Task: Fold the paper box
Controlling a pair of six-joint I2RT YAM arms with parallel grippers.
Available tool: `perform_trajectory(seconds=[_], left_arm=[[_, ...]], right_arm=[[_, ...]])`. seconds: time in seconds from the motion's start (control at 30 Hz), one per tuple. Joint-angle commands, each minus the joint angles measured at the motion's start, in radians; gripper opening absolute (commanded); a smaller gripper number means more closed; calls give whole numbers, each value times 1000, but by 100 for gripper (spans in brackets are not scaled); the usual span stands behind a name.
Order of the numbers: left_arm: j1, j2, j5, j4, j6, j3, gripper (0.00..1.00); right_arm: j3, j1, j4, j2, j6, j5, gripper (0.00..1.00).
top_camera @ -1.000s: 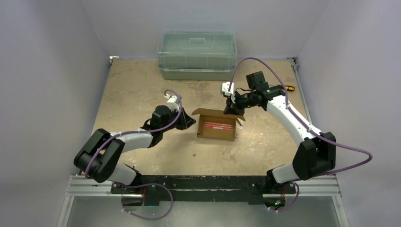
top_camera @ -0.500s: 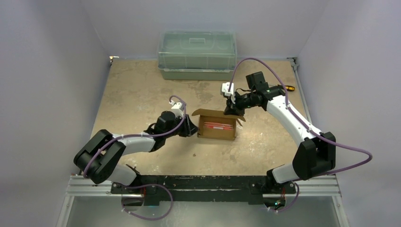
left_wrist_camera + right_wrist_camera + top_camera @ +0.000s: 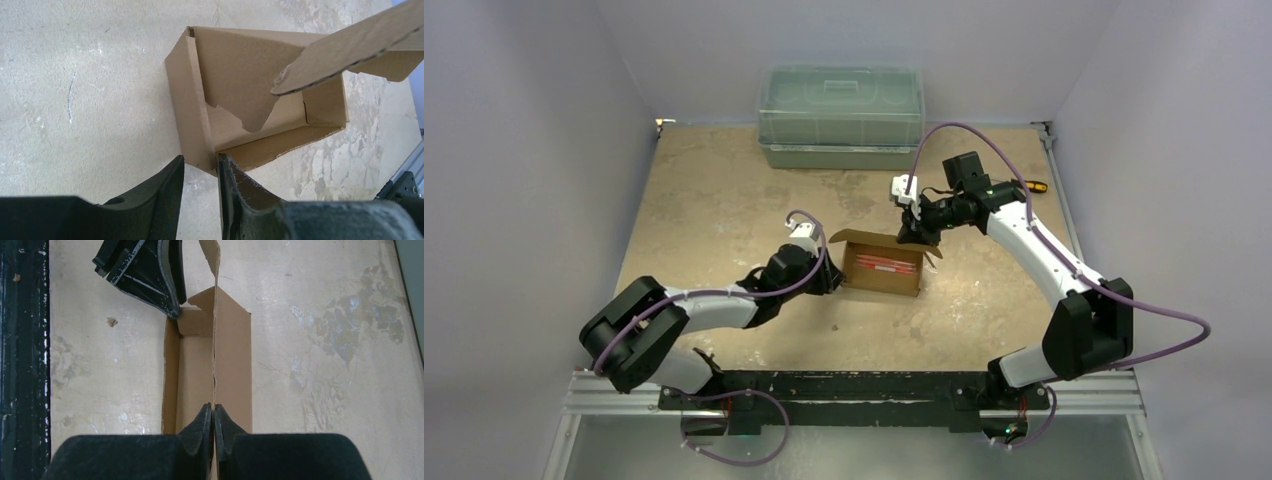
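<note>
The right pincer was pressed together on the thin edge of a long upright flap of the paper box, gripping it at the box's far right corner. The left pincer stood slightly spread, its two fingers low at the box's near left corner, and the wrist view did not show whether either finger touched the cardboard. The box itself sat open-topped near the middle of the tabletop, between the two arms, with a short end flap tilted outward at its left end. A green translucent plastic bin stood well apart at the far edge.
</note>
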Motion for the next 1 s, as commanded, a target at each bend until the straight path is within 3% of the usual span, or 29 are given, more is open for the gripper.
perform_trajectory(seconds=[0.0, 0.2, 0.27, 0.33, 0.43, 0.5, 0.73, 0.97], left_arm=[[-7, -64, -39, 32, 3, 7, 30], [-5, -246, -74, -19, 112, -21, 31], [-5, -306, -106, -56, 181, -16, 36], [-5, -353, -142, -95, 259, 3, 48], [-5, -388, -152, -117, 377, 36, 80], [-5, -392, -140, -108, 466, 52, 92], [-5, -321, 60, -36, 877, 130, 94], [2, -138, 251, -222, 1029, 350, 67]], right_arm=[[10, 10, -5, -2, -11, -6, 5], [13, 12, -7, -2, -13, 4, 6], [16, 12, -9, -4, -14, 7, 6], [18, 12, -9, -7, -14, 12, 6], [28, 12, -12, -6, -15, 18, 6], [38, 13, -18, -3, -17, 19, 7], [74, 18, -37, 17, -33, 31, 7], [89, 19, -53, 29, -51, 31, 8]])
